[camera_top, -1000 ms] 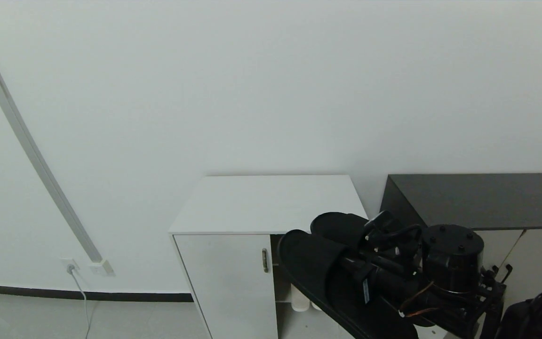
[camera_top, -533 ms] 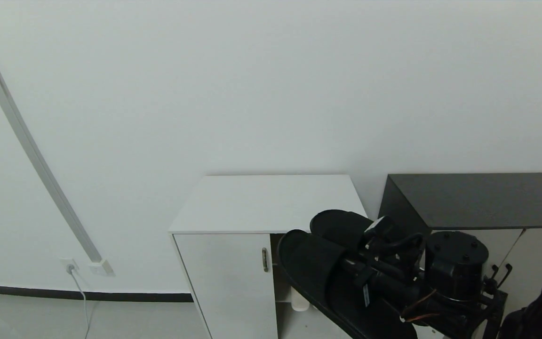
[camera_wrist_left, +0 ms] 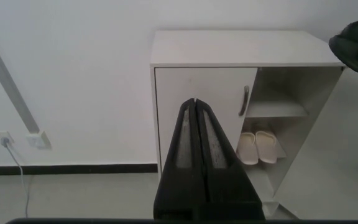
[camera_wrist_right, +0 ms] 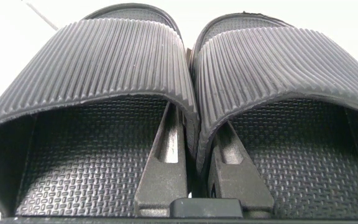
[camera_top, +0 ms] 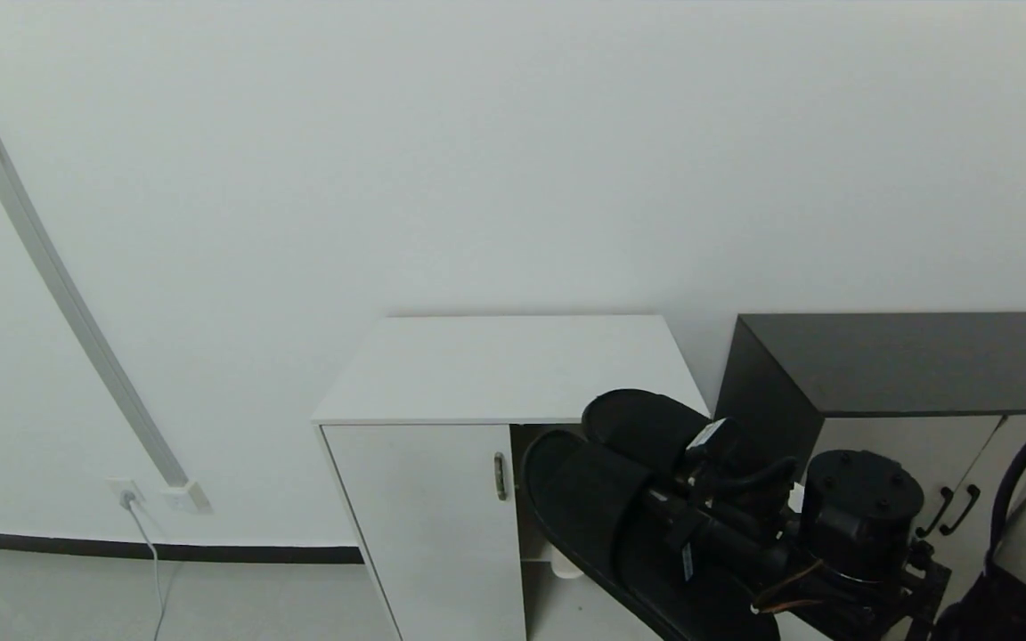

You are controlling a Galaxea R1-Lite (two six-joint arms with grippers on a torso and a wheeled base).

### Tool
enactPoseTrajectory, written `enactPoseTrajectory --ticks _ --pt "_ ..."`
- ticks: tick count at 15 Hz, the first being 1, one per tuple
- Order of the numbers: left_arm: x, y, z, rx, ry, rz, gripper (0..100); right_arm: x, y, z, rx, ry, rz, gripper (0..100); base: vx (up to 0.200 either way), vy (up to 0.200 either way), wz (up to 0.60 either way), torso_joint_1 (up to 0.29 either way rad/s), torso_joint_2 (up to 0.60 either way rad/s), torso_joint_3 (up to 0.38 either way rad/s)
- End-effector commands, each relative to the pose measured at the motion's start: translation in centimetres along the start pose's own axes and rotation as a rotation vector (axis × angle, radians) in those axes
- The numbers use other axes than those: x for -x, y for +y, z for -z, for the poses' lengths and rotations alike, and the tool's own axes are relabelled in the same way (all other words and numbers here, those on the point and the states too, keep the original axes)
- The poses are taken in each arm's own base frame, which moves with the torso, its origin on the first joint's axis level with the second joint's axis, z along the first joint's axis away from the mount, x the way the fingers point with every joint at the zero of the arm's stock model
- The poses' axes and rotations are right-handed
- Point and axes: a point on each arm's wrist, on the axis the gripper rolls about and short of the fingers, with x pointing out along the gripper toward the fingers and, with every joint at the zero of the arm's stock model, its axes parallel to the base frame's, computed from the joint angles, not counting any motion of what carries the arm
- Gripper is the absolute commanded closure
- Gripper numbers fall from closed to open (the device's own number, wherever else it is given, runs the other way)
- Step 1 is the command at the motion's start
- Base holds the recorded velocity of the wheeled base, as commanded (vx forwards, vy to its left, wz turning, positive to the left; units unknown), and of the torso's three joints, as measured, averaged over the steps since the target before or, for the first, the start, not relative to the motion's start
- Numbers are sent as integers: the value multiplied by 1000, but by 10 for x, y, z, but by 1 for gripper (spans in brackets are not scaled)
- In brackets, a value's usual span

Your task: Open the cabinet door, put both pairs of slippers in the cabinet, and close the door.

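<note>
With the cabinet (camera_top: 495, 369) now brought nearer, the black slippers (camera_top: 598, 485) are held pinched by their inner walls between the jaws of the right gripper (camera_wrist_right: 194, 146), just short of the open compartment beyond them, where cream slippers (camera_wrist_left: 261, 146) are already shelved, while the left gripper (camera_wrist_left: 196, 109) is shut, empty.

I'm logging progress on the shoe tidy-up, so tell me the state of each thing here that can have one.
white cabinet: right side open, left door shut.
black slippers: held in the air before the cabinet, not inside.
pale slippers: on a shelf inside the cabinet.
right end effector: shut on black slippers.
left end effector: shut, empty.
dark cabinet: doors shut.
</note>
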Motion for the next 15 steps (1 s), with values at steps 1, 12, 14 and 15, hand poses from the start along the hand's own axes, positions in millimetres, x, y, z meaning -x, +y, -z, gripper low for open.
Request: enactPoseTrajectory --ticks 1,12,14,15 --pt "0 0 0 0 1 -1 100 -1 2 10 1 29 -6 100 0 0 0 -154 339 188" --pt "0 0 0 0 1 -1 100 -2 2 12 15 24 -7 100 0 0 0 -162 366 203" --pt "0 0 0 0 1 -1 100 -2 2 12 15 24 -7 100 0 0 0 -188 459 256" --pt "0 0 0 0 1 -1 100 -2 2 12 15 25 -7 100 0 0 0 -222 525 295"
